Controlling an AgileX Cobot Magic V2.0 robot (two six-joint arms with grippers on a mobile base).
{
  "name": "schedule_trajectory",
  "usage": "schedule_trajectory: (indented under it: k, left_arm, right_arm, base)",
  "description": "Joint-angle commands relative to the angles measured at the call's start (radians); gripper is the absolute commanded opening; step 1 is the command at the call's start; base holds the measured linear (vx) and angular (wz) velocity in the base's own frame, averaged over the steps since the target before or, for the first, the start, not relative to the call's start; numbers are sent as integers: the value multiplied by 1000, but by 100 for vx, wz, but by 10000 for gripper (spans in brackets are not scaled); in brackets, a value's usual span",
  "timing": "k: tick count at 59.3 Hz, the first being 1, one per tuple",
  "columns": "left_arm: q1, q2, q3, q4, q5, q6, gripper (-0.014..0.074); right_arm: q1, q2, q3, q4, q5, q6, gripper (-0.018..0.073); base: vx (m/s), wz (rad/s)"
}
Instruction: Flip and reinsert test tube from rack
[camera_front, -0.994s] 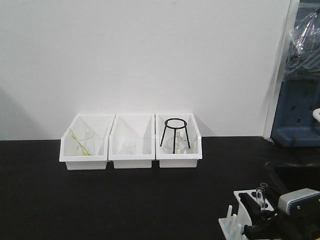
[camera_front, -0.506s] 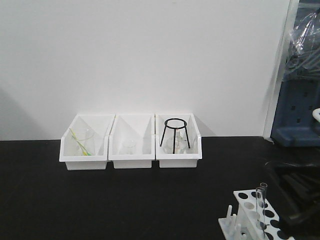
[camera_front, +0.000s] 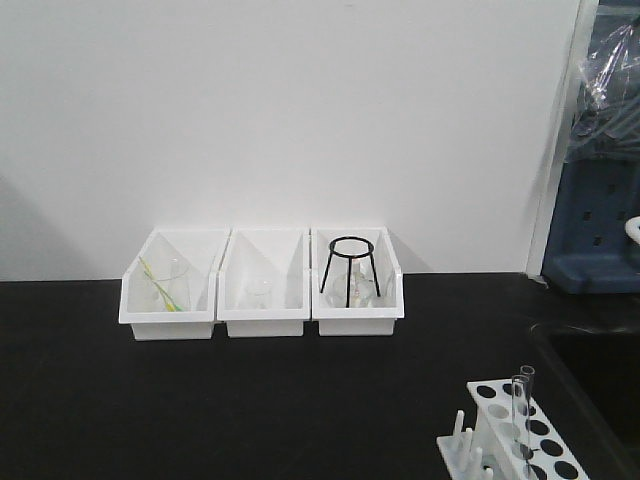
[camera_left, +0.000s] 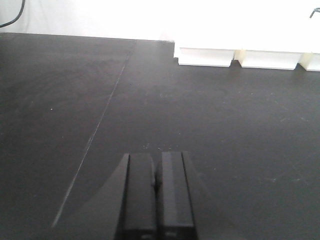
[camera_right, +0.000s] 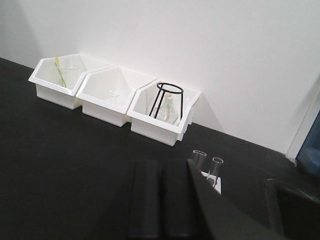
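Gone from the front view since a moment ago is the right arm's dark gripper — rack and tubes now stand uncovered.

Front view: the thin clear glass test tube stands upright, long axis vertical, in the small white plastic rack at the table's right. Left wrist view: the left gripper, jaws pressed together and empty, sees mostly black table. Right wrist view: the right gripper — clenched, empty — sits just short of the tubes, which lie ahead and rightward; it looks much the nearer arm.
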Motion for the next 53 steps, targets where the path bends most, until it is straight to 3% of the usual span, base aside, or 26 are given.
schedule_trajectory:
  k: [1,16,20,23,30,33,37,42,53]
  left_arm:
    - [-5,-12,1,-4,-87,0,-6]
    - [-5,-12,1,-4,-87,0,-6]
    - [-5,-12,1,-4,-87,0,-6]
    - [-5,-12,1,-4,-87,0,-6]
    - [-5,-12,1,-4,-87,0,-6]
    - [-5,-12,1,-4,-87,0,-6]
    - [-5,-12,1,-4,-87,0,-6]
    - [-5,-12,1,-4,-87,0,-6]
    - [-5,-12,1,-4,-87,0,-6]
  right_arm:
    - [-4,-24,-14,4,-32,2,-9]
    - [-4,-29,-10,34,-27,1,-9]
    - [-4,-29,-10,226,-28,0,-9]
    - [-5,-36,-10,408,-9,-63,-9]
    - [-4,-74,-10,841,138,-492,-9]
    - [-4,-106,-10,974,209,-655,-9]
    - [-4,-166,-8,1084,297,-819,-9]
    - [-6,-247,27,1121,340,-919,-9]
    - [-6,-456,203,1115,338,-884,-9]
  base:
    - [0,0]
    - [0,0]
    - [0,0]
    - [0,0]
    - [0,0]
    - [0,0]
    - [0,0]
    - [0,0]
    - [0,0]
